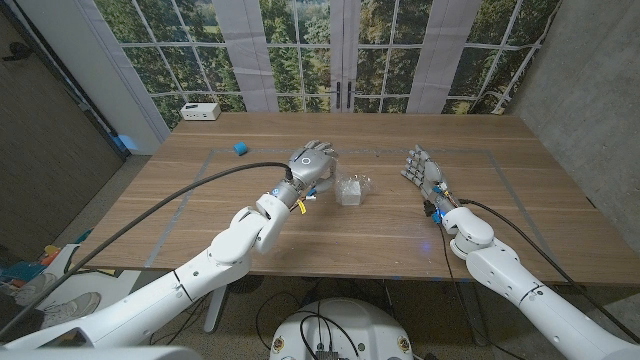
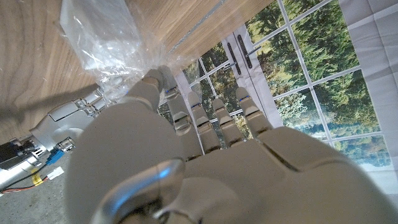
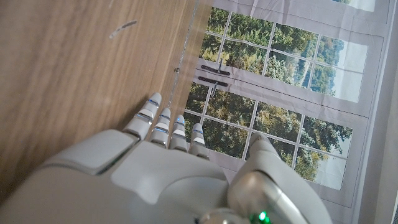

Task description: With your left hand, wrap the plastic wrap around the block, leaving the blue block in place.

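Left hand (image 1: 311,162) pinching plastic wrap (image 1: 352,189) edge; right hand (image 1: 418,166) spread, holding nothing; blue block (image 1: 240,148) apart.

The table (image 1: 520,190) is wood, smooth and matt, with lines in the grain. The wrap (image 1: 351,189) is thin, clear plastic, crinkly and shiny. The left hand (image 1: 309,164) and right hand (image 1: 421,168) look like smooth grey plastic, a bit glossy. The small blue block (image 1: 240,148) looks matt.
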### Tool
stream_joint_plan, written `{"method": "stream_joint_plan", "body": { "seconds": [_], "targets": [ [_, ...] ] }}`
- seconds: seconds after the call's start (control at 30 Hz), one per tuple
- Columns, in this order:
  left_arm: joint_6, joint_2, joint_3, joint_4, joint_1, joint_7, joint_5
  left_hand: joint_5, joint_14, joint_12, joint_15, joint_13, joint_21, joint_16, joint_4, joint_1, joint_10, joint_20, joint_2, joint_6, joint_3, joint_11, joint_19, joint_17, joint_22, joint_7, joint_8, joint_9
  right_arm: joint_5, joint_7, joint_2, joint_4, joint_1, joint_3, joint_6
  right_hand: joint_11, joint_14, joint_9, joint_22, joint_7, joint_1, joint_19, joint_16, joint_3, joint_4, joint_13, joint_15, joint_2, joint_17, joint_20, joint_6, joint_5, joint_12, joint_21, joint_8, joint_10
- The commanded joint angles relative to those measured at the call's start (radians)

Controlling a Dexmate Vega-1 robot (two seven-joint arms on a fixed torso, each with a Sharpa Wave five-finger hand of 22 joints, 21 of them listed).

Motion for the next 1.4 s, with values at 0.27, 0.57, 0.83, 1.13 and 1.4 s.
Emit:
{"method": "stream_joint_plan", "body": {
  "seconds": [0.27, 0.57, 0.83, 1.13, 1.4],
  "targets": [
    [-0.029, -0.055, 0.071, 0.058, -0.053, 0.037, -0.06, 0.001, 0.014, -0.02, -0.03, 0.015, 0.009, -0.004, 0.013, -0.011, -0.023, 0.005, 0.003, -0.238, -0.052, 0.025, 0.004, 0.0, 0.004, -0.004, -0.103, 0.037, 0.008, 0.006, -0.007, -0.003, -0.014, 0.009, 0.009, -0.001, 0.004, 0.002, 0.004, -0.002, -0.004, 0.006, -0.002, 0.001, 0.007, 0.004, 0.004, -0.009, 0.002, -0.003, 0.0, 0.002, -0.001, 0.002, -0.001, -0.002],
    [-0.033, -0.064, 0.1, 0.089, -0.066, 0.024, -0.074, -0.001, 0.012, -0.03, -0.02, 0.02, 0.008, -0.01, 0.019, -0.032, -0.049, 0.01, 0.007, -0.347, -0.078, 0.036, -0.003, 0.0, 0.004, -0.033, -0.182, 0.004, 0.014, 0.011, -0.009, -0.002, -0.025, 0.016, 0.022, -0.002, 0.006, 0.002, 0.004, -0.002, -0.004, 0.006, -0.001, 0.001, 0.007, 0.004, 0.005, -0.01, 0.002, -0.001, 0.001, 0.002, -0.001, 0.002, -0.001, -0.002],
    [-0.037, -0.104, 0.104, 0.149, -0.048, 0.248, -0.07, -0.001, 0.018, -0.033, -0.022, 0.022, 0.009, -0.011, 0.02, -0.043, -0.059, 0.006, 0.008, -0.44, -0.096, 0.041, -0.003, 0.0, 0.004, -0.025, -0.246, -0.02, 0.015, 0.013, -0.008, 0.0, -0.024, 0.014, 0.018, -0.002, 0.006, 0.001, 0.004, -0.003, -0.004, 0.006, -0.001, 0.001, 0.007, 0.004, 0.004, -0.01, 0.002, 0.0, 0.001, 0.002, -0.001, 0.002, -0.001, -0.001],
    [-0.102, -0.115, 0.05, 0.138, -0.011, 0.449, -0.181, -0.006, -0.002, -0.068, -0.003, 0.017, 0.011, -0.017, 0.075, -0.142, -0.143, -0.001, 0.039, -0.567, -0.13, 0.086, -0.003, 0.009, 0.004, -0.019, -0.332, -0.054, 0.018, 0.013, -0.008, -0.002, -0.026, 0.015, 0.017, -0.001, 0.005, 0.001, 0.004, -0.001, -0.003, 0.007, -0.002, 0.001, 0.007, 0.004, 0.003, -0.01, 0.002, 0.0, 0.001, 0.002, -0.001, 0.002, -0.001, -0.001],
    [-0.108, -0.066, 0.044, 0.09, 0.011, 0.404, -0.188, -0.002, -0.03, -0.087, 0.026, 0.01, 0.008, -0.023, 0.095, -0.187, -0.2, 0.003, 0.064, -0.639, -0.131, 0.123, -0.013, 0.011, 0.005, 0.004, -0.367, -0.072, 0.013, 0.007, -0.008, -0.004, -0.03, 0.017, 0.023, -0.002, 0.005, 0.001, 0.004, -0.002, -0.003, 0.007, -0.002, 0.001, 0.007, 0.004, 0.002, -0.009, 0.002, -0.001, 0.001, 0.002, -0.002, 0.002, -0.001, -0.002]
  ]
}}
